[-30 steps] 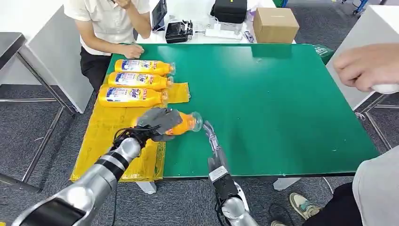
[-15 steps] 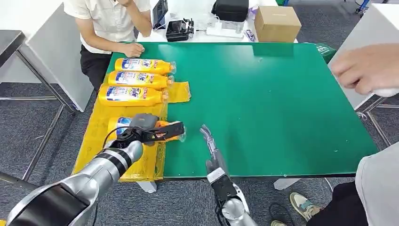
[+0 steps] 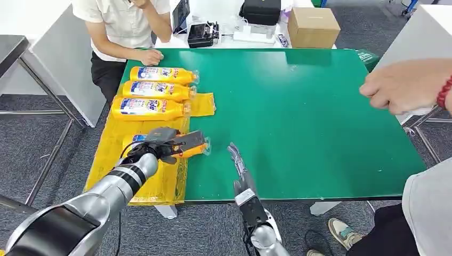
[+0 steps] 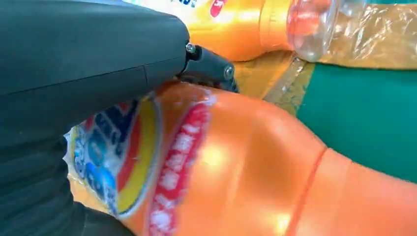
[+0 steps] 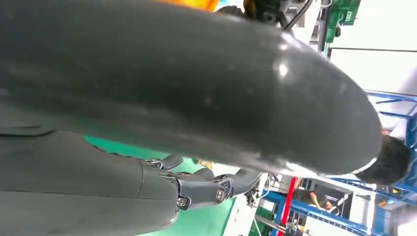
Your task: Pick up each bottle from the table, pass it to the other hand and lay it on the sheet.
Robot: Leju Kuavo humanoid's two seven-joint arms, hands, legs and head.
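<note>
the orange bottle [image 3: 181,145] lies on its side at the near right edge of the yellow sheet [image 3: 112,154], its clear cap end poking out over the green table [image 3: 309,106]. the left hand [image 3: 162,143] grips it from above, dark fingers wrapped over the body just behind the neck. in the left wrist view the bottle [image 4: 255,167] fills the frame right under the thick grey thumb [image 4: 88,64], its blue and red label pressed against the hand, with the sheet and the table's green top beyond it. the left arm [image 3: 101,197] reaches in low from the near left, forearm stretched forward and slightly to the right, wrist about level with the sheet.

three more bottles [image 3: 152,90] lie side by side at the far end of the sheet, caps pointing right, the nearest one well apart from the held bottle.

the right hand [image 3: 238,164] stands at the near edge of the table, just right of the held bottle's cap and not touching it, fingers straight and spread apart, holding nothing, pointing away from the robot. its forearm [image 3: 256,218] rises almost straight up from below.

a seated person [image 3: 125,32] rests a hand on the table's far left corner. another person's hand [image 3: 405,85] hovers over the right edge. a cardboard box [image 3: 312,26] sits on the white surface beyond.
</note>
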